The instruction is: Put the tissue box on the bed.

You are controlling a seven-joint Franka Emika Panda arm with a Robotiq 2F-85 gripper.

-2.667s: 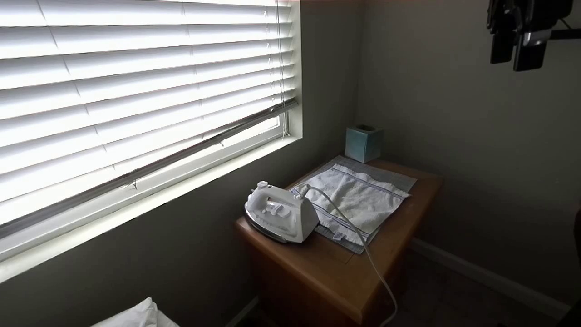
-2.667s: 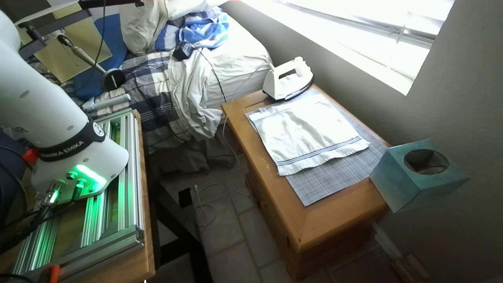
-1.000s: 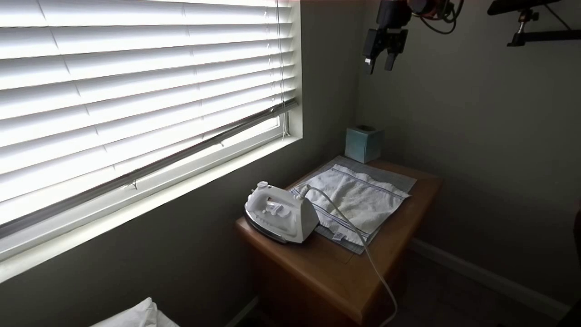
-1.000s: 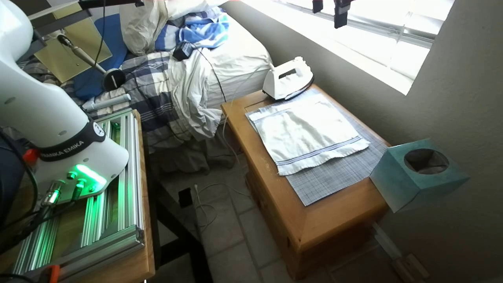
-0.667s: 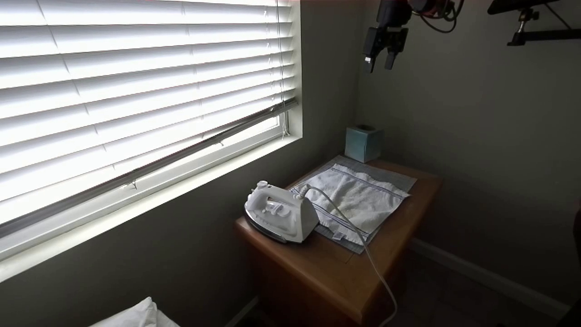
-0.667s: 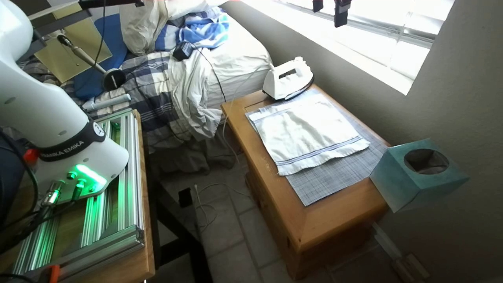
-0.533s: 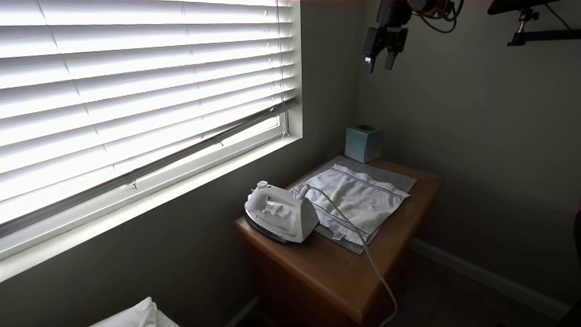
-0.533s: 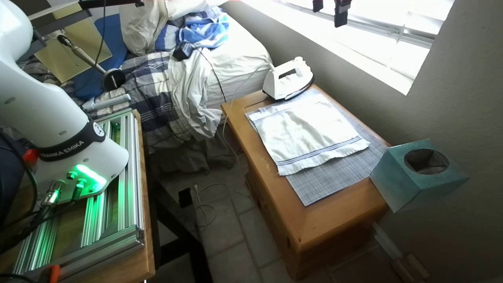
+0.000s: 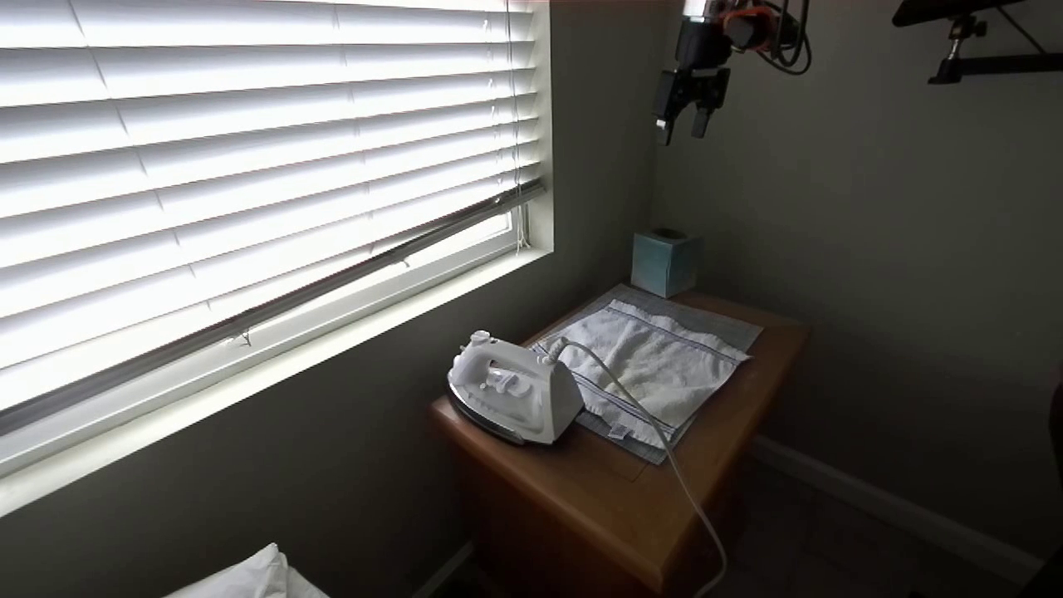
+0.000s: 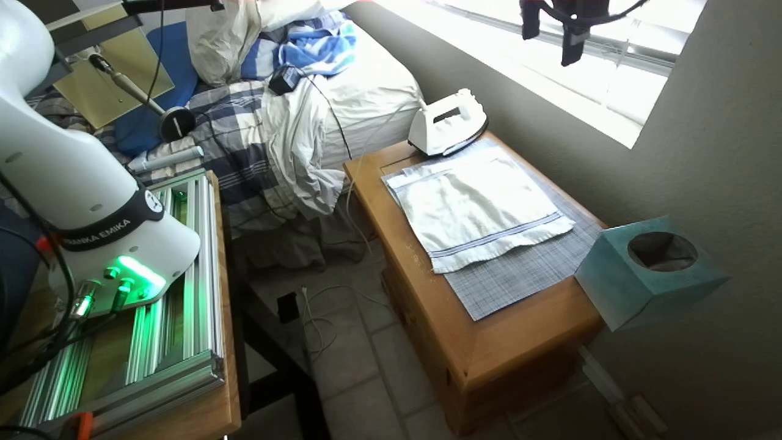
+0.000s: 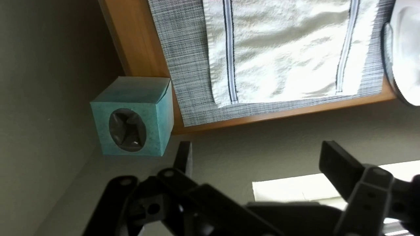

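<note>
The teal-green tissue box [image 9: 664, 267] stands upright at the wall end of the wooden chest, in the corner. It also shows in an exterior view [image 10: 623, 278] and at the left of the wrist view [image 11: 131, 93]. Its oval top opening is dark, with crumpled material inside. My gripper [image 9: 682, 135] hangs well above the box, pointing down, touching nothing. Its fingers show in an exterior view [image 10: 551, 47] before the window. In the wrist view the gripper [image 11: 255, 150] is wide open and empty, with the box left of it. The bed [image 10: 382, 76] stands beyond the chest.
A white iron [image 9: 516, 390] with a trailing cord stands at the chest's [image 9: 614, 507] other end. A pale cloth [image 10: 482, 205] lies on a grey mat [image 10: 495, 293] between iron and box. Walls and the window blinds [image 9: 274, 158] are close to the box and gripper.
My gripper came in from the upper right to above the box over these seconds. In the last half second it moved slightly lower and closer to the box. The box has not moved.
</note>
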